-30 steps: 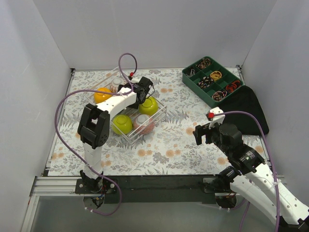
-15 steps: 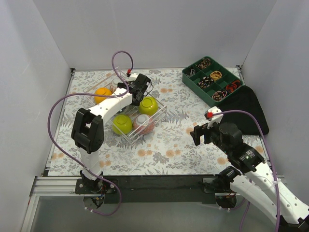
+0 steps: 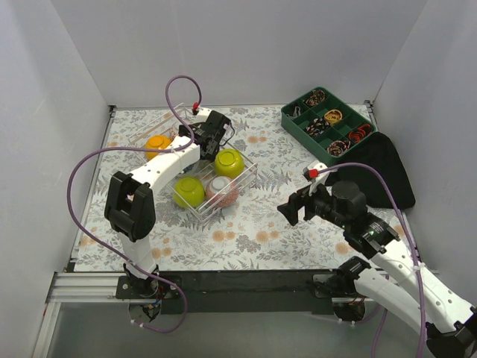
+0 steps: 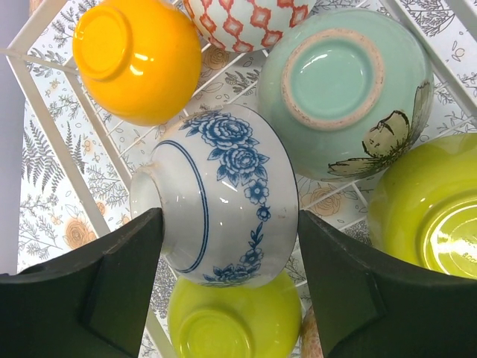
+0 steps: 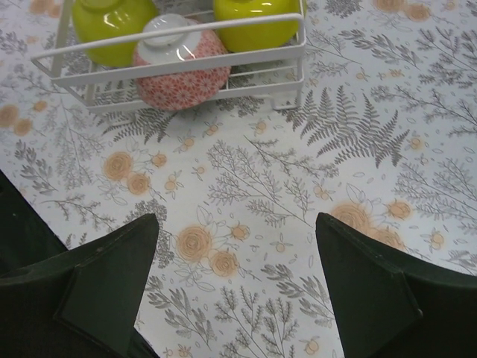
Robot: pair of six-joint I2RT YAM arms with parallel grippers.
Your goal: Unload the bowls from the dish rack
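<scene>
The clear dish rack [image 3: 249, 173] stands left of centre on the floral cloth. In the left wrist view my left gripper [image 4: 229, 224] is shut on a blue-white bowl [image 4: 223, 186], tilted on its side above a yellow-green bowl [image 4: 231, 324]. Around it lie an orange bowl [image 4: 138, 56], a pale mint bowl [image 4: 335, 89], a red-patterned bowl [image 4: 250, 19] and a second yellow-green bowl [image 4: 425, 209]. From above, the left gripper [image 3: 211, 142] hides its bowl. My right gripper [image 5: 235, 227] is open and empty over the cloth to the right of the rack [image 5: 223, 71], which holds a pink-red bowl [image 5: 182, 63].
A dark green compartmented tray [image 3: 328, 123] with small items stands at the back right. A black cloth [image 3: 376, 175] lies next to it. White walls close off the back and both sides.
My left gripper has shifted a little back over the rack with the blue-white bowl. My right gripper has moved left toward the rack's front corner.
</scene>
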